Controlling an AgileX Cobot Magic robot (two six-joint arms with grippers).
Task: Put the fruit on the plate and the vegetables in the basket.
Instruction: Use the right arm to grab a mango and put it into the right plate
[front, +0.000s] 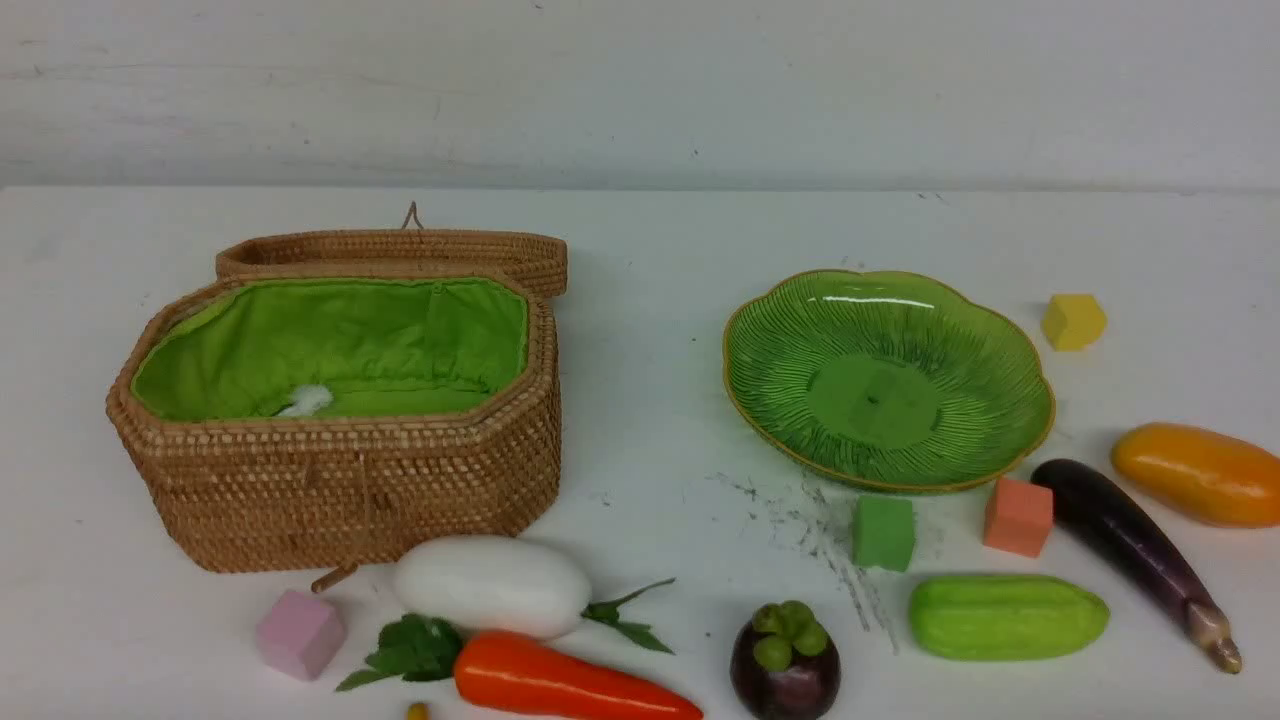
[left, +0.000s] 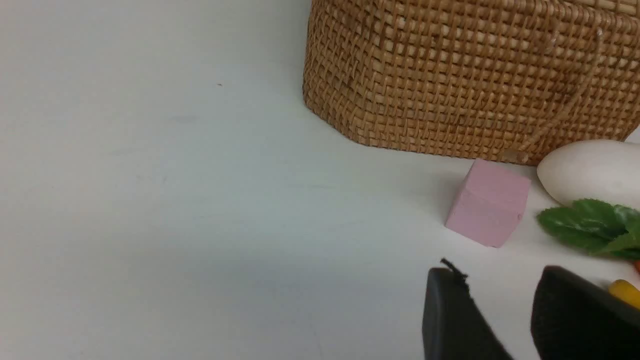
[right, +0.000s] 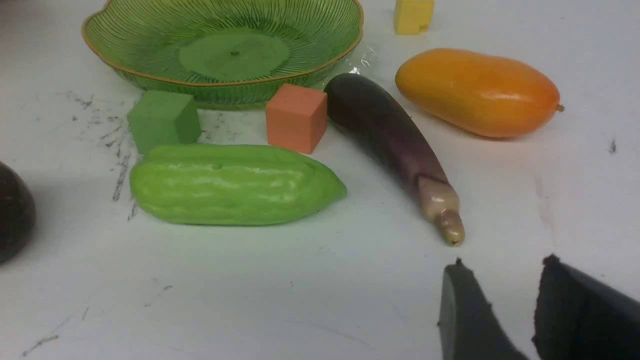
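While no fruit or vegetable is sorted yet, we note: left gripper (left: 497, 274) part-open, empty, pink cube (left: 487, 202) just ahead, basket (left: 450, 75) beyond; right gripper (right: 504, 265) part-open, empty, eggplant (right: 390, 145) just ahead, mango (right: 477, 92) past it, bare plate (right: 150, 50) farthest. Only front view shows basket's lining (front: 350, 340); neither gripper appears there.

Basket (front: 340, 490): tan woven rattan, lime-green lining. Plate (front: 800, 350): glossy green, fine ribbed lines, golden rim. Eggplant (front: 1125, 535): dark purple. Cucumber (front: 1008, 617): light green. Mango (front: 1195, 473): orange-yellow. Carrot (front: 560, 680): orange, green leaves. Desk (front: 660, 330): white, grey scuff marks.
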